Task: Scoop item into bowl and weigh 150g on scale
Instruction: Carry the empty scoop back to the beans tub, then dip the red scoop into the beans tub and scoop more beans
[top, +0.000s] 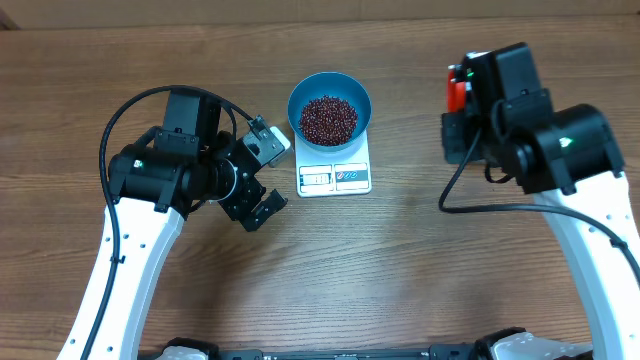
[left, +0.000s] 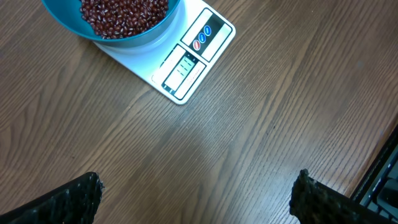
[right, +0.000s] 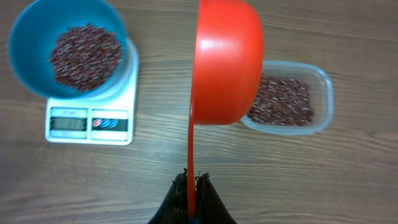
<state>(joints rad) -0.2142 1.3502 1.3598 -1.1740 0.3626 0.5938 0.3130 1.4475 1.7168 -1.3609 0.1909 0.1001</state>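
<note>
The blue bowl (top: 330, 108) stands on the white scale (top: 335, 177) and holds a heap of dark red-brown beans (top: 328, 118). My left gripper (top: 268, 176) hovers just left of the scale, open and empty. In the left wrist view the bowl (left: 65, 22) and scale (left: 186, 62) lie ahead of the wide-apart fingers (left: 74, 202). My right gripper (right: 193, 180) is shut on the thin handle of a red scoop (right: 225, 62), right of the bowl (right: 25, 37). The scoop is turned on its side, so its inside is hidden.
A clear plastic tub (right: 322, 93) with more beans (right: 283, 102) sits behind the scoop, to the right of the scale (right: 90, 121). In the overhead view the right arm (top: 530, 130) covers that tub. Bare wooden table surrounds everything.
</note>
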